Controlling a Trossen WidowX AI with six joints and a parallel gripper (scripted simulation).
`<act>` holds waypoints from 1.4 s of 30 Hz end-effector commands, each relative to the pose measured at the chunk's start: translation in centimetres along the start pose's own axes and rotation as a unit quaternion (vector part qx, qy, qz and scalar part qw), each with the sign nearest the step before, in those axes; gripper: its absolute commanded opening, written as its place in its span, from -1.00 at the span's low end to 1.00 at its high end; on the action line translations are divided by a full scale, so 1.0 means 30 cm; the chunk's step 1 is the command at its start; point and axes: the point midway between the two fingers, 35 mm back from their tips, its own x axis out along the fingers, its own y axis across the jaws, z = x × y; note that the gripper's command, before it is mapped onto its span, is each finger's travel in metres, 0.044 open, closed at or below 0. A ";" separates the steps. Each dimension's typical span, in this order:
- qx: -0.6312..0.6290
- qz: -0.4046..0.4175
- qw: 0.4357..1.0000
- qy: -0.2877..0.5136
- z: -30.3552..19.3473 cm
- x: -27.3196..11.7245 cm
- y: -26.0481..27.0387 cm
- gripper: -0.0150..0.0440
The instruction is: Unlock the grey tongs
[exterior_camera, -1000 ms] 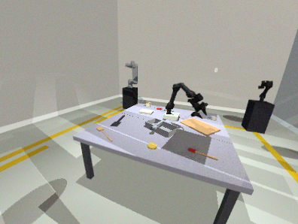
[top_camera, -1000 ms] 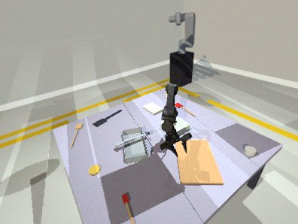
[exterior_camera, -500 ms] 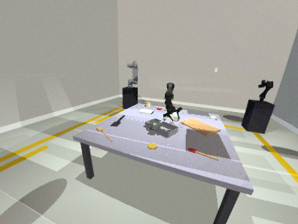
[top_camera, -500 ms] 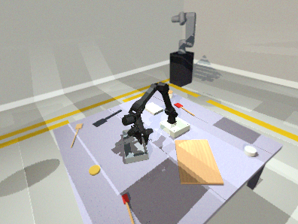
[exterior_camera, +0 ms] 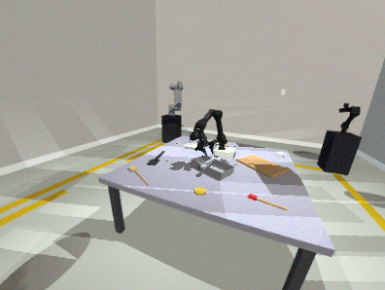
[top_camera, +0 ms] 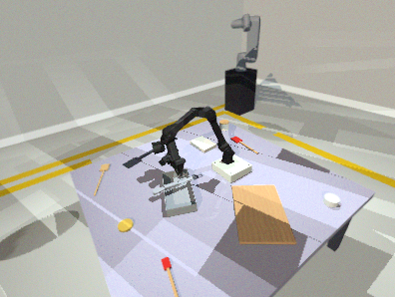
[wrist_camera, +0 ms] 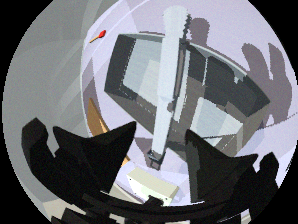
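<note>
Wrist view: grey tongs (top_camera: 170, 186) (wrist_camera: 168, 75) across the roasting tin (top_camera: 180, 213) (wrist_camera: 112, 65), no readable writing.

My hand (top_camera: 181, 172) (exterior_camera: 205, 152) (wrist_camera: 161, 129) is black. The tongs (top_camera: 176, 184) (exterior_camera: 209, 163) (wrist_camera: 167, 75) are pale grey, the tin (top_camera: 180, 212) (exterior_camera: 225, 172) (wrist_camera: 252, 120) darker grey, the board (top_camera: 263, 214) (exterior_camera: 262, 165) (wrist_camera: 95, 120) orange-brown, the surface (top_camera: 145, 249) (exterior_camera: 224, 199) (wrist_camera: 95, 65) pale lilac. Yellow stripes (top_camera: 35, 171) (exterior_camera: 49, 199) mark the grey floor (top_camera: 40, 269) (exterior_camera: 160, 248) (wrist_camera: 45, 85).

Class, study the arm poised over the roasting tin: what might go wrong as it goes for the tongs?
The open gripper is near the tin's rim, so a finger might knock the roasting tin. The tongs lie across the tin, apparently unclamped, so an off-centre grip could tip or slide them. Squeezed without the tips pointing down, they would probably stay locked.
</note>
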 end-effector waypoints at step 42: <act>0.001 0.001 1.000 0.005 -0.017 0.181 -0.010 0.39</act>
